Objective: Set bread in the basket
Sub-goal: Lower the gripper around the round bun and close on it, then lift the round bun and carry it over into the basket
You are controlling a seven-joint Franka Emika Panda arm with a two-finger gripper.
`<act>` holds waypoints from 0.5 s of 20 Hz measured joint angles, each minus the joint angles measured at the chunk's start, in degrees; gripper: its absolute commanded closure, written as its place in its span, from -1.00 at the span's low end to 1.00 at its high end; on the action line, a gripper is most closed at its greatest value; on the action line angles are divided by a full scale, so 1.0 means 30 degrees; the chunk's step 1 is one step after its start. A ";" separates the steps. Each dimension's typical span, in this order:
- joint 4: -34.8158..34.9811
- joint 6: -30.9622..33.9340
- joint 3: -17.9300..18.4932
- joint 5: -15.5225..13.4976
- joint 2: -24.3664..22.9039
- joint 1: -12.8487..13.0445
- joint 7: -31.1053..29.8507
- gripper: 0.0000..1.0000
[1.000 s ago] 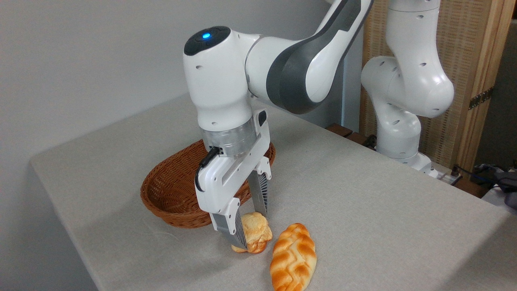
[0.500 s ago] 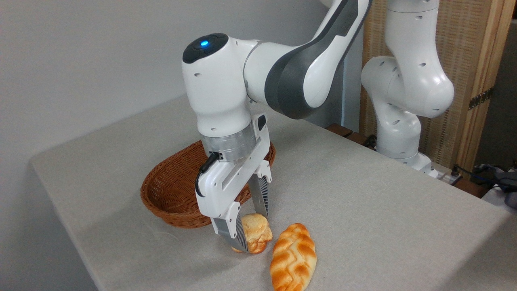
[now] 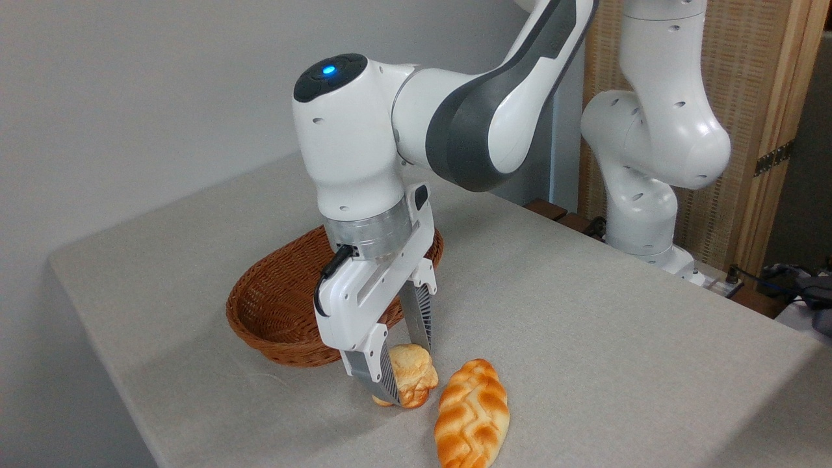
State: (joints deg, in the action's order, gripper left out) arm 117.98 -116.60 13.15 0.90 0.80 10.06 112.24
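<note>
So we're looking at the basket (image 3: 279,305) sitting on the table (image 3: 585,338) w/ nothing visible in the part we can see, tho the arm is blocking its right end. The bread (image 3: 412,376) is lying on the table just in front of the basket's near rim, not inside. Braided loaf (image 3: 471,413) is sitting right beside it to the right, prob touching or nearly, can't tell. The arm is reaching down w/ the wrist pointing at the table, and the end effector (image 3: 404,369) is starting to close around the bread, one finger (image 3: 380,377) on each side, bun looking like it's resting on the table.
</note>
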 measured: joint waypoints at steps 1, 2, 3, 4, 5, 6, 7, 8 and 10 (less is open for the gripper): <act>0.0000 0.0000 0.0000 0.0000 0.0000 0.0000 0.0000 0.43; 0.0000 0.0001 0.0000 0.0000 0.0001 0.0000 0.0000 0.45; 0.0000 0.0001 0.0000 0.0000 0.0001 0.0000 0.0000 0.44; 0.0000 0.0004 0.0000 0.0000 0.0001 0.0000 0.0000 0.44; 0.0000 0.0008 0.0000 0.0000 0.0000 0.0000 0.0000 0.44; 0.0000 0.0008 0.0000 0.0000 0.0000 0.0000 0.0000 0.44; 0.0000 0.0008 0.0000 0.0000 0.0000 0.0000 0.0000 0.44; 0.0000 0.0008 0.0000 0.0000 0.0000 0.0000 0.0000 0.43; 0.0000 0.0008 0.0000 0.0000 -0.0001 0.0000 0.0000 0.43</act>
State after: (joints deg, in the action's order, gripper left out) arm 117.98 -116.58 13.15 0.90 0.80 10.06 112.24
